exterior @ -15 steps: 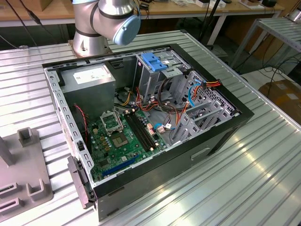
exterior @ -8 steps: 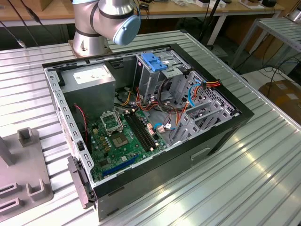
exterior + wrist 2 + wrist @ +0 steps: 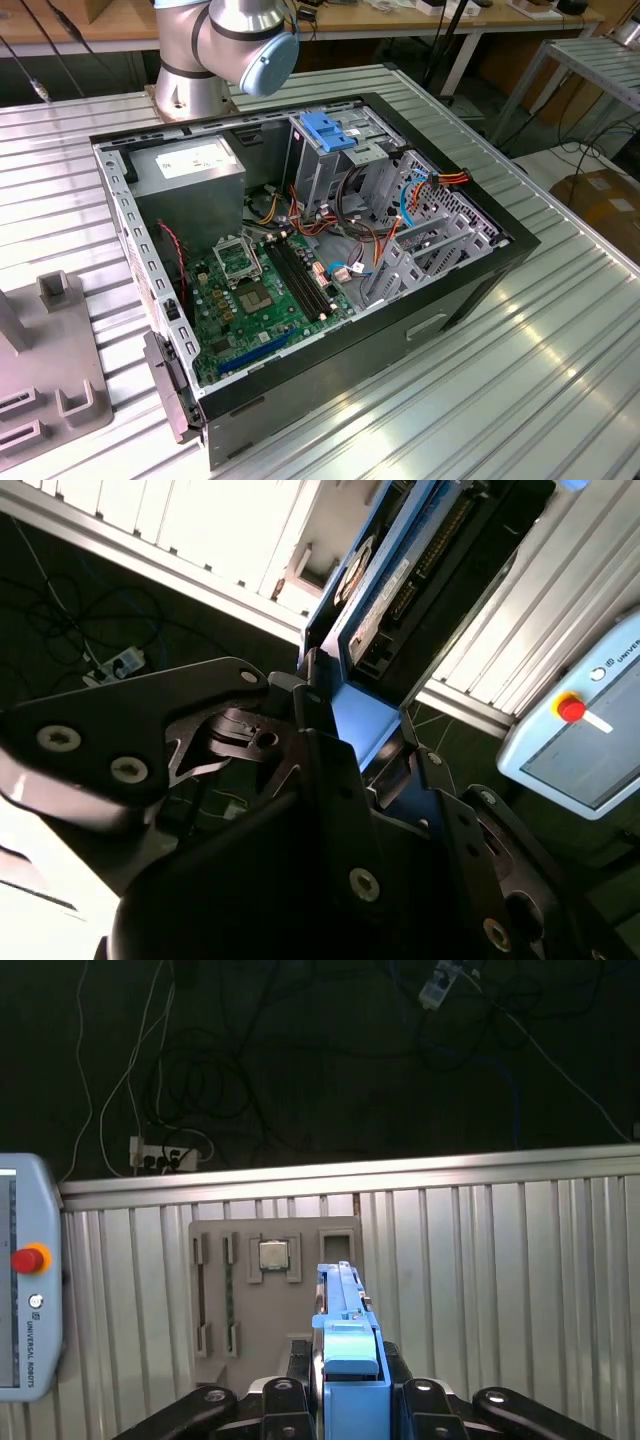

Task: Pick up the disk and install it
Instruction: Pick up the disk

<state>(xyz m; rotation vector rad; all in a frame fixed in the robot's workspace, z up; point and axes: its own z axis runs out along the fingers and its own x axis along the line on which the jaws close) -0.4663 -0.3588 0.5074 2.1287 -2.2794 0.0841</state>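
Observation:
In both wrist views my gripper (image 3: 350, 1392) is shut on the disk (image 3: 342, 1295), a flat grey drive in a light-blue plastic rail frame. The first wrist view sees it edge-on, standing up from between the black fingers (image 3: 425, 1395), above the ribbed metal table. In the second wrist view the disk (image 3: 415, 575) reaches away from the gripper (image 3: 345, 730), with its dark circuit side and connector edge showing. The open computer case (image 3: 400, 350) lies on the table in the exterior view, and the arm's base (image 3: 200, 60) stands behind it.
Inside the case are an upright metal cage with a blue top (image 3: 330, 130), a grey power-supply box (image 3: 190, 170), a green motherboard (image 3: 255, 290) and loose cables. A grey fixture plate (image 3: 215, 1290) holds a chip. A teach pendant (image 3: 25, 1290) lies on the table.

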